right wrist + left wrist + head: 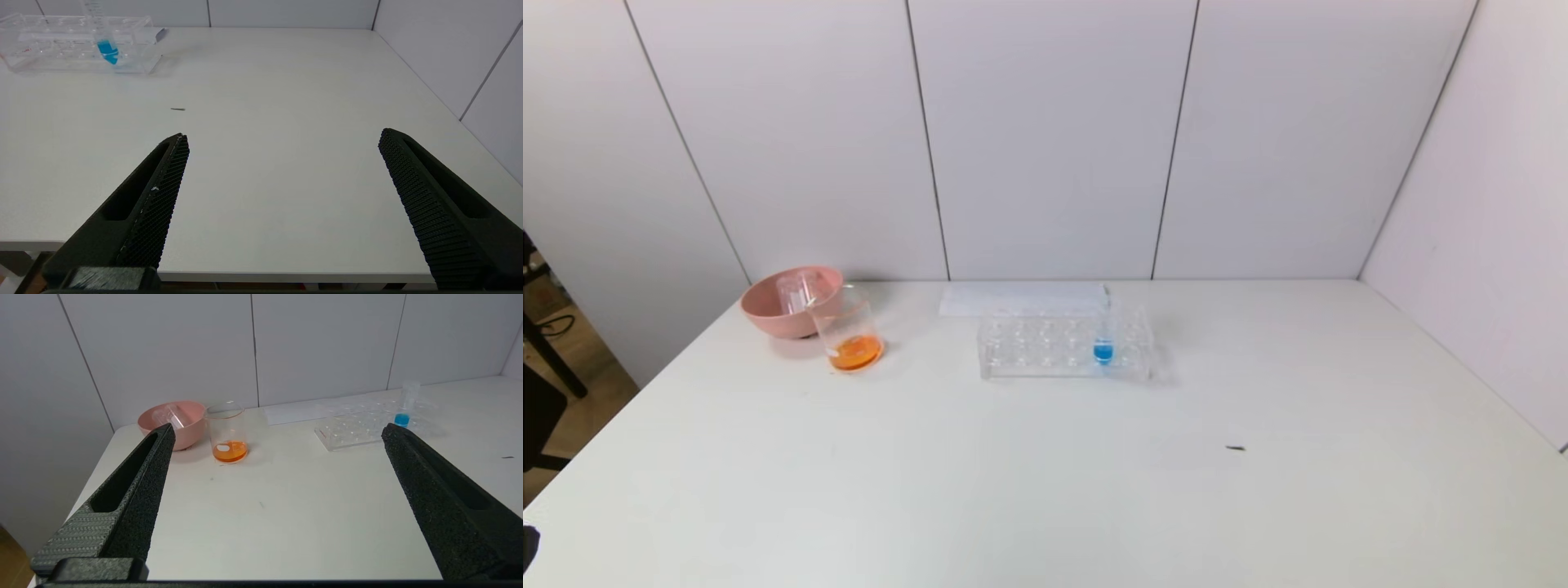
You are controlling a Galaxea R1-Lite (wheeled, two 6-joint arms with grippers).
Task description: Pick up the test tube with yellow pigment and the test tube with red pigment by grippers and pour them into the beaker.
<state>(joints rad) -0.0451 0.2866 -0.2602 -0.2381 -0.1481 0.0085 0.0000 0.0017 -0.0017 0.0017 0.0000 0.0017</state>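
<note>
Thin glass, slippery: we're eyeing the beaker [226, 433] beyond our left gripper [278, 433], both grippers' jaws gaping, gripping nothing.

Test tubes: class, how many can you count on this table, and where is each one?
2, perhaps more. A test tube with blue liquid stands in the clear rack; an empty tube lies in the pink bowl. A second tube there cannot be ruled out.

A white table [1045, 490] stands against pale grey panelled walls [1045, 139].
</note>
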